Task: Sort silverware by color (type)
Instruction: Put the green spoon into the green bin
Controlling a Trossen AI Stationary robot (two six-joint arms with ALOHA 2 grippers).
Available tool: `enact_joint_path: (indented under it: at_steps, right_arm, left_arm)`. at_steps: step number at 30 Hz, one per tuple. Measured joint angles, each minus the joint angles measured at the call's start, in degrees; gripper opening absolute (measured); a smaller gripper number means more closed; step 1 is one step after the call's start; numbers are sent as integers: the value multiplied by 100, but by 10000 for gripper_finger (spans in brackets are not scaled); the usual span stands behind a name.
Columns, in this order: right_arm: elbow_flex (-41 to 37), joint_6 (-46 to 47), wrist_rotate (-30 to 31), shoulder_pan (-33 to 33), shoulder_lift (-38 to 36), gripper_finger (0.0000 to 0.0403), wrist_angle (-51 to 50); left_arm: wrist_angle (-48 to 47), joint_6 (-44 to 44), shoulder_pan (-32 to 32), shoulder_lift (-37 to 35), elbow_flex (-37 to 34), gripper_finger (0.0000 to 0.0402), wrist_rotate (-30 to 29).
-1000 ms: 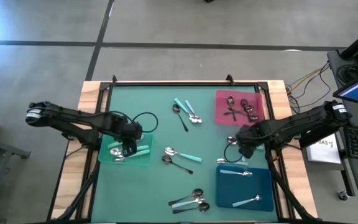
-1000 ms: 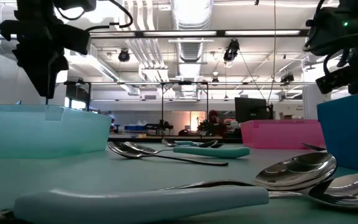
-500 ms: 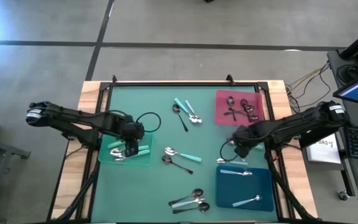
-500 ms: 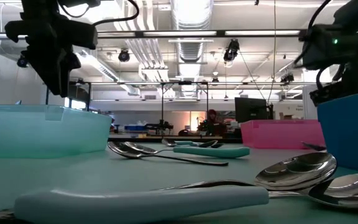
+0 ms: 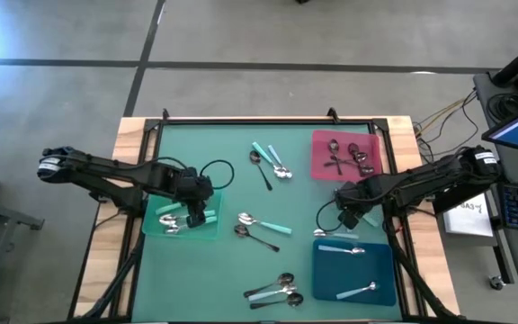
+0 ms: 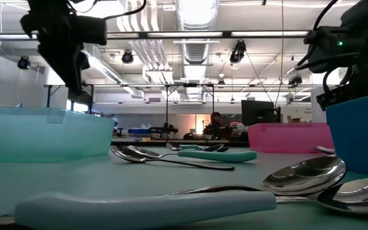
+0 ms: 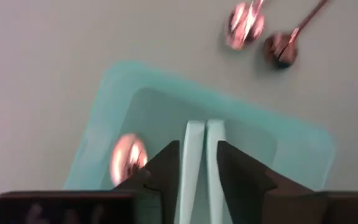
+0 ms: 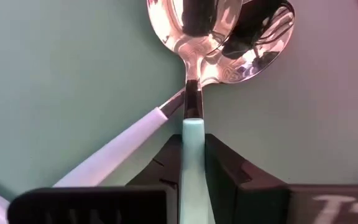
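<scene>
My left gripper (image 5: 196,216) hangs open above the teal tray (image 5: 174,232). In the left wrist view its fingers (image 7: 166,168) stand either side of two teal handles (image 7: 192,158) lying in the tray, next to a shiny spoon bowl (image 7: 128,158). In the low view it (image 6: 69,61) is clear above the tray rim. My right gripper (image 5: 349,216) is at the table's right, between the pink tray and the blue tray, shut on a teal-handled spoon (image 8: 192,74). That spoon's bowl (image 8: 194,18) overlaps the bowl of a pale-blue-handled spoon (image 8: 123,140). My right gripper pinches the teal-handled spoon by its handle (image 8: 192,134), near the metal neck, between the two fingers (image 8: 166,158). The fingers come from above, pointing down, and lie across the handle. Whether the spoon is lifted off the table cannot be told.
The pink tray (image 5: 317,166) holds dark spoons and the blue tray (image 5: 326,279) holds pale blue ones. Loose spoons lie at the table's middle (image 5: 261,225), toward the far edge (image 5: 270,162) and by the near edge (image 5: 277,288). A black cable loops beside each gripper.
My left gripper has moved toward the table's right over the teal tray and risen a little above its rim. My right gripper has shifted slightly toward the table's left.
</scene>
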Motion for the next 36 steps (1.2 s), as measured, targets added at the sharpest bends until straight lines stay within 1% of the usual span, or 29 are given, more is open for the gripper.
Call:
enact_joint_path:
  at_steps: [3, 6, 8, 13, 14, 16, 17, 21, 23, 24, 26, 30, 36]
  right_arm:
    - [42, 5, 17, 0, -113, 31, -58]
    - [318, -51, 170, 0, -247, 31, -274]
    - [568, -100, 508, -10, -387, 31, -487]
    - [1297, -394, 1360, 2, -598, 31, -204]
    - [1441, -557, 1562, 0, -628, 31, 45]
    - [1642, -1002, 1985, 33, -657, 31, 940]
    - [1673, -1293, 2082, 42, -660, 31, 1457]
    - [1672, -2640, 2099, 104, -522, 31, 3969]
    - [1679, -3160, 2101, 145, -422, 31, 4966]
    - [1681, -3360, 2081, 155, -368, 31, 5282]
    - [1677, -3647, 2019, 167, -233, 31, 5672]
    - [1670, -3789, 1759, 164, -75, 31, 5870]
    - [1668, -4082, 1271, 179, 239, 31, 6322]
  left_arm:
    - [554, 8, 0, 0, 0, 64, -10]
    - [1297, 168, 0, 0, 0, 55, -36]
    - [1877, 274, 0, 0, -8, 54, -46]
    - [3324, 595, -2, 90, -116, 65, -46]
    - [3496, 706, -2, 146, -128, 68, -48]
    - [3883, 945, -2, 303, -133, 75, -48]
    - [4091, 1050, -2, 407, -133, 79, -49]
    - [4863, 1449, -2, 912, -121, 96, -48]
    - [5036, 1609, -2, 1196, -53, 106, -49]
    - [5090, 1685, -2, 1341, 7, 111, -58]
    - [5163, 1797, -4, 1603, 174, 121, -212]
    - [5203, 1842, -31, 2054, 535, 133, -588]
    - [5645, 2012, -26, 2488, 743, 135, -603]
